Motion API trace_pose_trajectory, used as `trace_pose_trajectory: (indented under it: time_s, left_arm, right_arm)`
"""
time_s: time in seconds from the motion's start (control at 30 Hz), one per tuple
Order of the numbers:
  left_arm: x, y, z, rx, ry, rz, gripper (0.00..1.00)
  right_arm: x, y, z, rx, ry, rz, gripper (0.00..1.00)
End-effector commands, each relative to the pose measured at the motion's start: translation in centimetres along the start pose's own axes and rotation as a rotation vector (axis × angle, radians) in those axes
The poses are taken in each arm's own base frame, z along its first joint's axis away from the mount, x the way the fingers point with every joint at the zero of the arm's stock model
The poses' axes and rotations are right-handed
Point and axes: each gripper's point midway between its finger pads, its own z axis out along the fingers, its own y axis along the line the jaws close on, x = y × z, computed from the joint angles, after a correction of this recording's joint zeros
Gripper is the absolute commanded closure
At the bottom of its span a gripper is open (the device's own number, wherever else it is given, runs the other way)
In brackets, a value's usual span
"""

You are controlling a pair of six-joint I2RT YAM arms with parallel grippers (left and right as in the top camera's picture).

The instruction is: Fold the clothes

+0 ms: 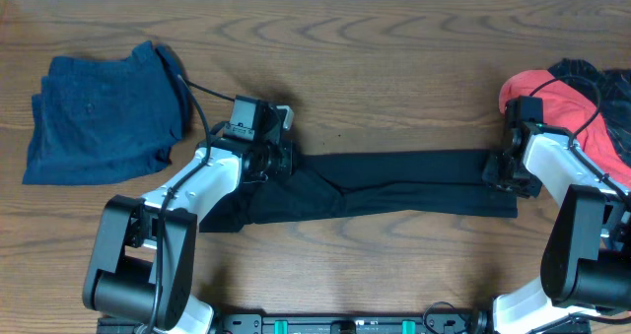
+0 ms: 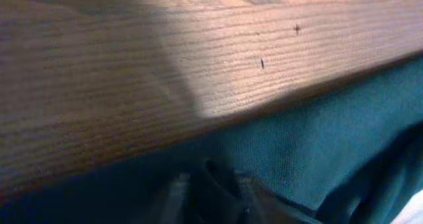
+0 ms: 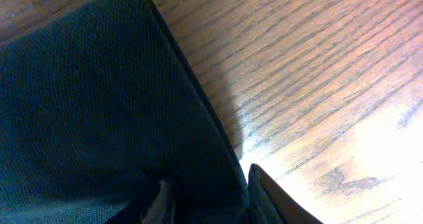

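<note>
Black garment (image 1: 404, 188): spread lengthwise as a long dark band across the middle of the counter (image 1: 394, 58), running from the left arm's reach to the right arm's; creased and bunched at its left end, flat and straight-edged at its right.

Right end effector (image 1: 499, 170): set down on the band's right end. Seen in the right wrist view with a finger (image 3: 162, 199) on the cloth, the other finger on the bare wood, and the cloth's edge between them, part open on the black garment.

Left end effector (image 1: 272, 161): low at the band's upper left corner, where folds of cloth draw together. In the left wrist view only blurred dark fingers (image 2: 215, 187) against teal-looking fabric, with wood grain above; clenched or released cannot be told.

Navy garment (image 1: 99, 117): folded into a rough square at the far left of the counter, well apart from the black band, with a black cable trailing past its right edge.

Red garment (image 1: 552, 102): heaped at the far right edge, just behind the right arm.

Dark garment (image 1: 592, 76): crumpled behind and beside the red one, touching it.

Counter: brown wood with a strong grain, bare between the piles.
</note>
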Motion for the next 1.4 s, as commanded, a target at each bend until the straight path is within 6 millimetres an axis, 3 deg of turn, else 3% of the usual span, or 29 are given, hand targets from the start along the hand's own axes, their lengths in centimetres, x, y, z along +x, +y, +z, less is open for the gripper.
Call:
trace_pose_trajectory:
  time_s: [0.0, 0.37, 0.57, 0.6, 0.7, 0.8, 0.97, 1.07, 1.17, 1.27, 1.37]
  left_arm:
    - [-0.2, 0.4, 0.0, -0.019, -0.005, 0.018, 0.92]
    - [-2.1, 5.4, -4.7, -0.325, -0.151, -0.163, 0.94]
    - [-0.8, 5.8, -4.6, -0.344, -0.107, -0.193, 0.93]
    - [-0.7, 5.8, -4.6, -0.346, -0.101, -0.194, 0.87]
    - [-0.6, 5.8, -4.6, -0.346, -0.101, -0.193, 0.51]
    - [-0.6, 5.8, -4.6, -0.346, -0.1, -0.193, 0.43]
    - [-1.2, 5.3, -5.0, -0.329, -0.121, -0.187, 0.44]
    - [-2.6, 2.7, -6.5, -0.222, -0.174, -0.152, 0.49]
    - [-3.8, -0.2, -8.2, -0.121, -0.239, -0.108, 0.64]
    - [-3.3, -1.5, -8.4, -0.1, -0.228, -0.081, 0.8]
    - [-1.4, -3.2, -7.1, -0.056, -0.144, -0.063, 0.81]
  right_arm:
    - [3.1, -1.0, 2.6, 0.044, 0.117, 0.002, 0.65]
    - [3.1, -1.0, 2.6, 0.044, 0.117, 0.002, 0.64]
    - [3.1, -1.0, 2.6, 0.044, 0.117, 0.002, 0.64]
    - [3.1, -1.0, 2.6, 0.044, 0.119, 0.001, 0.63]
    - [3.1, -1.0, 2.6, 0.044, 0.12, 0.001, 0.63]
    - [3.2, -1.0, 2.6, 0.045, 0.12, 0.001, 0.63]
    - [3.3, -1.0, 2.6, 0.047, 0.127, -0.002, 0.63]
    - [3.3, -1.0, 2.6, 0.046, 0.126, -0.009, 0.63]
    - [3.3, -1.0, 2.6, 0.046, 0.126, -0.009, 0.62]
    - [3.3, -1.0, 2.6, 0.046, 0.126, -0.009, 0.62]
    - [3.3, -1.0, 2.6, 0.046, 0.128, -0.011, 0.62]
